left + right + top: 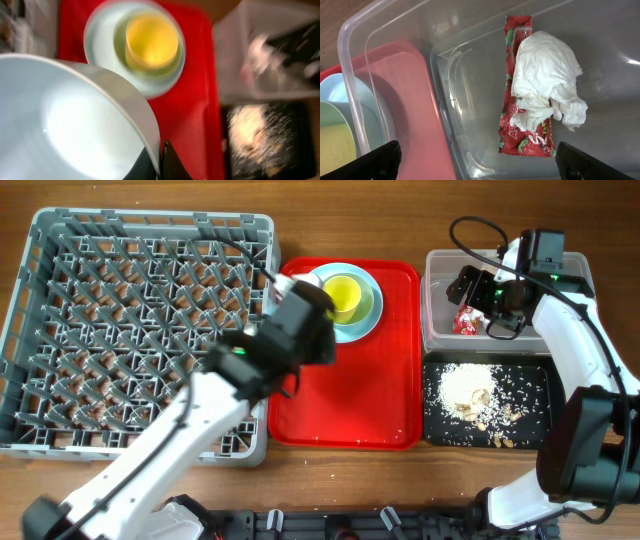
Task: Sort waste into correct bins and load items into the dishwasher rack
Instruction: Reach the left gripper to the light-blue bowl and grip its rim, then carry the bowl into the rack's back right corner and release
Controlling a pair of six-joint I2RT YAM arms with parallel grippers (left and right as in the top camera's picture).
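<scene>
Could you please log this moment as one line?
left jaws: shut on white bowl | right jaws: open over clear tub | wrapper, tissue: in tub | rice scraps: black tray

Tissue atop wrapper inside tub.

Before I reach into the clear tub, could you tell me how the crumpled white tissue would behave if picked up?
The tissue looks soft and loosely crumpled, so it would probably squash and flop rather than hold shape. It seems very light, likely lifting easily. It lies on the red wrapper, which may shift along.
</scene>
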